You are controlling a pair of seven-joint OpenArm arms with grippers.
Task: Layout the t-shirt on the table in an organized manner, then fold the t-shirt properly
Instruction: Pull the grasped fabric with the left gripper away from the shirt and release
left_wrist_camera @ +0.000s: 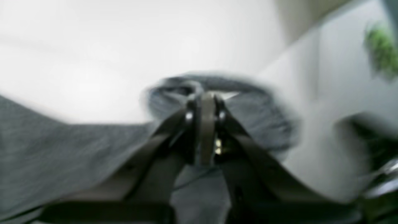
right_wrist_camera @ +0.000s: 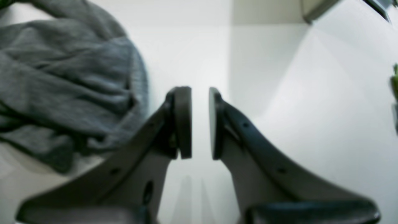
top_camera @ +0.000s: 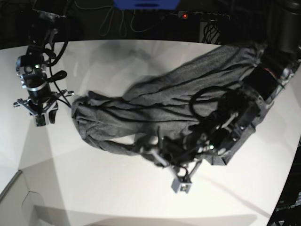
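The shirt [top_camera: 155,106] lies bunched across the middle of the table [top_camera: 94,188], stretching from 9 o'clock up toward 2 o'clock. The left gripper [left_wrist_camera: 203,102] pinches a fold of it near 5 o'clock. The right gripper [right_wrist_camera: 200,123] stands at 9 o'clock beside the cloth, pads [right_wrist_camera: 183,121] slightly parted, holding nothing.

White tabletop carrying one grey shirt

Spreading wide, smooth, matte and plain white table [top_camera: 94,188], curving along the far edge against a dark background. Lying directly on it, a large heathered dark grey knit t-shirt [top_camera: 141,113], bunching in long wrinkles and stretching diagonally from the left-centre toward the far right. Showing bare white all around the cloth, with faint shadows falling near the front edge.
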